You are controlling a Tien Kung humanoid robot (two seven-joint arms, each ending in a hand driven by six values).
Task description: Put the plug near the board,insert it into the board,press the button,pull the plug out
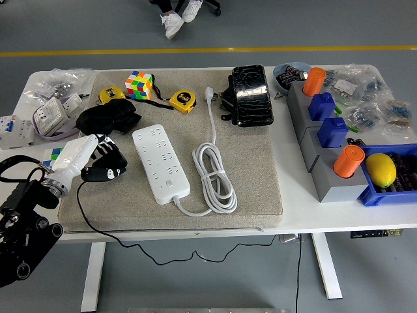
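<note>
The white power strip [161,163] lies on the grey mat [254,182], its white cord coiled [214,177] to its right and its white plug [209,92] lying at the mat's far side. My left hand [104,164] is just left of the strip, a short gap away. Its fingers are curled around a black plug [112,173]. The plug's thin black cable [98,225] trails off the mat's near edge and hangs under the table. The strip's sockets are all free. The right arm is out of view.
A black pouch [107,117], a Rubik's cube [139,85] and two yellow tape measures [183,101] lie beyond my hand. A black case [249,94] sits at the mat's back. Grey blocks [326,147] and a blue bin with a lemon [381,169] stand at the right.
</note>
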